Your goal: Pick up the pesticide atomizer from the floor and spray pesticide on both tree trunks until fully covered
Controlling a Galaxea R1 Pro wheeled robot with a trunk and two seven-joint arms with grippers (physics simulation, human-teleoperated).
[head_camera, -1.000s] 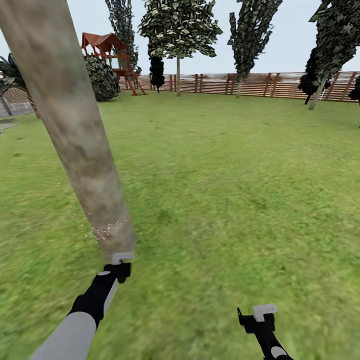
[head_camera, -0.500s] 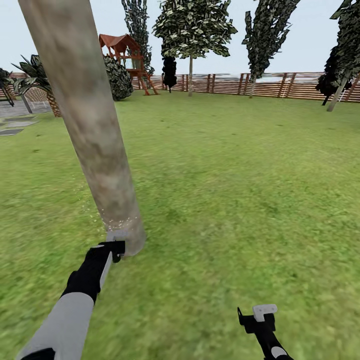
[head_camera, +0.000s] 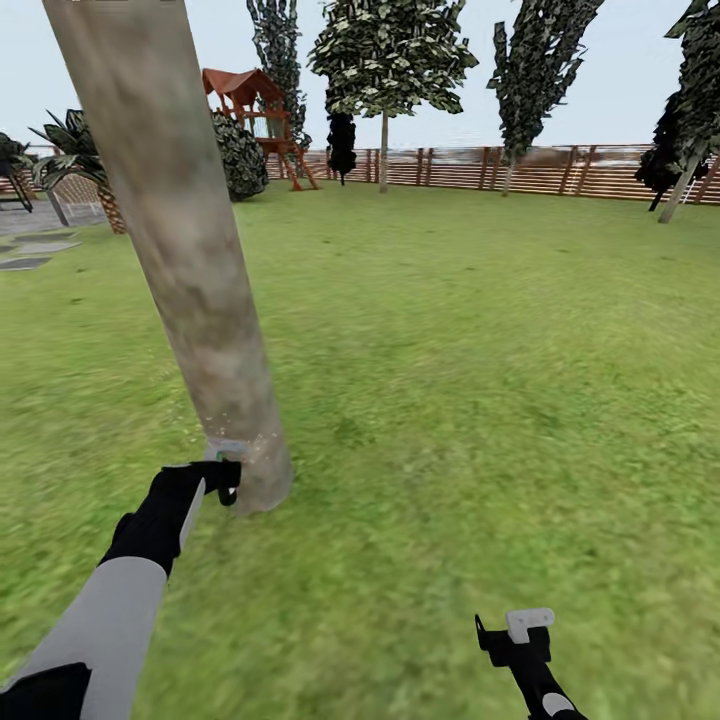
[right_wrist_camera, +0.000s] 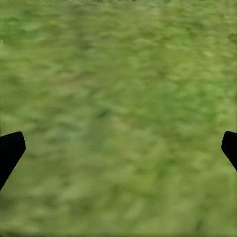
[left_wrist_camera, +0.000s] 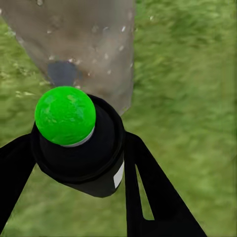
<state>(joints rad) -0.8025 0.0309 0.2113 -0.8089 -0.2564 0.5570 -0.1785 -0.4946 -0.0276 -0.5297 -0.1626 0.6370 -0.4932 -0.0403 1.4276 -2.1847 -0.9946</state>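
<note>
The left gripper [left_wrist_camera: 74, 163] is clamped on the pesticide atomizer [left_wrist_camera: 81, 148] (dark body, bright green top here) right at the base of the tree trunk [head_camera: 190, 270] — pale specks dot the bark just above it. The right gripper [head_camera: 520, 632] hangs over the lawn [head_camera: 480, 380], well apart from the trunk, fingers spread wide

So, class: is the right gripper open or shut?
Open. In the right wrist view its two fingers sit at opposite edges, far apart, with grass between them and nothing held.

Tree trunk [head_camera: 190, 270] mottled beige-grey; atomizer [left_wrist_camera: 81, 148] black, green top; lawn [head_camera: 480, 350] green.
</note>
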